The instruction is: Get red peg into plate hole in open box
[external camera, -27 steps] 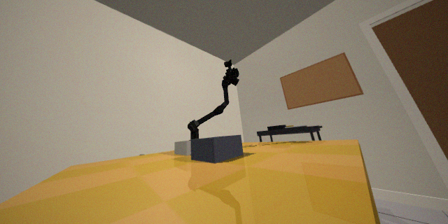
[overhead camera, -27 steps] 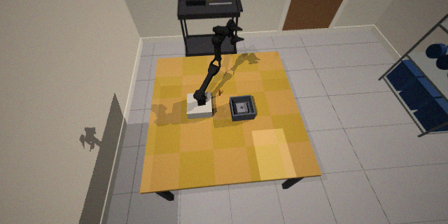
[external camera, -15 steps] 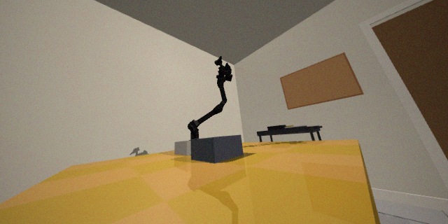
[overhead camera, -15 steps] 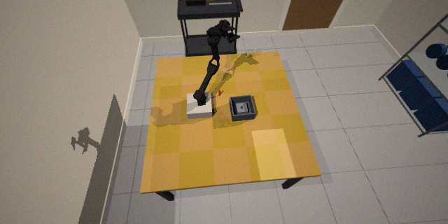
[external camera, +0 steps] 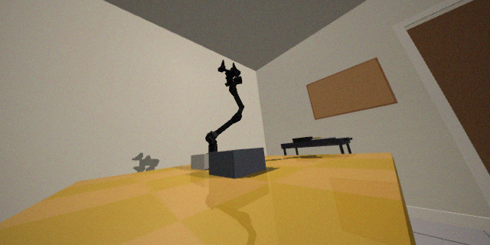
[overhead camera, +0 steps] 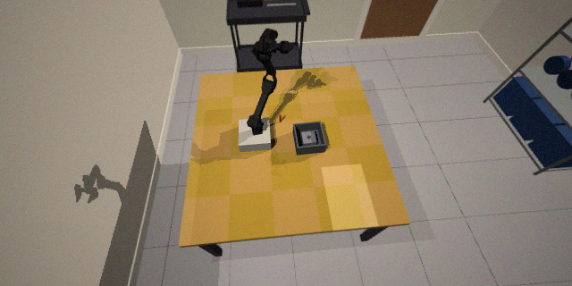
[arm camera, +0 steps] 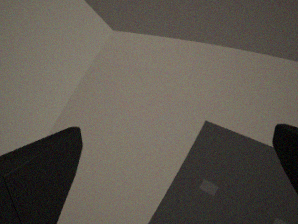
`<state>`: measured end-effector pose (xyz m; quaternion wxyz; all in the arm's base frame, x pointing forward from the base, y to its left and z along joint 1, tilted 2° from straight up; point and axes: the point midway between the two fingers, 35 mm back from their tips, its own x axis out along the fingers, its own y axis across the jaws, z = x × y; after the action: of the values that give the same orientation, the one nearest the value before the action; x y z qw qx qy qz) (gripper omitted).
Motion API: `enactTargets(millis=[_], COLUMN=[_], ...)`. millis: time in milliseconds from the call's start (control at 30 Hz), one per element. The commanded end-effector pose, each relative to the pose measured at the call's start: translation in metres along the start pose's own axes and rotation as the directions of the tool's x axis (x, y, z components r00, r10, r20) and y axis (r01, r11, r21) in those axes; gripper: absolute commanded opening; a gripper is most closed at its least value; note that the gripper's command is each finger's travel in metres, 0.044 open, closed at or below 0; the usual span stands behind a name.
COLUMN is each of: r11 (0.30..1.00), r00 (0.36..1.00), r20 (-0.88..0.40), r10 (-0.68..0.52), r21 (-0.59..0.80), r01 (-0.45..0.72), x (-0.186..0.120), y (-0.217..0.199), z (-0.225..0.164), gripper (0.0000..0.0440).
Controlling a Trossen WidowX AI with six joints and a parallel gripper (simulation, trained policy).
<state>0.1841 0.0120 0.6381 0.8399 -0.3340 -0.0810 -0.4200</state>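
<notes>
The red peg (overhead camera: 281,118) is small and stands or leans on the table between the arm's white base and the box; its exact tilt is too small to tell. The open grey box (overhead camera: 309,149) (external camera: 249,164) stands to the right of it. A light plate (overhead camera: 304,141) with a dark hole near its middle shows at the box's bottom. My gripper (external camera: 228,62) (arm camera: 180,136) is open and empty, raised high above the table and pointing upward, far from the peg and the box. The peg does not show in the exterior view or the wrist view.
The white base block (overhead camera: 247,141) (external camera: 198,161) carries the arm, close left of the peg. The checkered table (overhead camera: 250,214) (external camera: 134,218) has a dark cart (overhead camera: 268,15) behind its far edge. The wrist view shows only my gripper fingers, walls, ceiling and a dark panel (arm camera: 195,165).
</notes>
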Motion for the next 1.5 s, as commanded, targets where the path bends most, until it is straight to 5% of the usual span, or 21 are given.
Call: enactTargets(millis=[0, 367, 800, 1167, 1467], r11=[0.992, 0.875, 0.601, 0.363, 0.266], r00=[0.999, 0.981, 0.933, 0.857, 0.729], r20=[-0.004, -0.076, -0.287, -0.511, -0.669], r10=[-0.051, -0.177, -0.217, -0.068, 0.144], r21=[0.115, 0.444, 0.714, 0.787, 0.736], r01=[0.051, 0.192, 0.359, 0.499, 0.622], x=[0.001, 0.001, 0.009, 0.027, 0.039], y=[-0.030, -0.107, -0.161, -0.146, -0.091], z=[-0.014, -0.075, -0.183, -0.288, -0.363], gripper=[0.0440, 0.0440, 0.0440, 0.0440, 0.0440])
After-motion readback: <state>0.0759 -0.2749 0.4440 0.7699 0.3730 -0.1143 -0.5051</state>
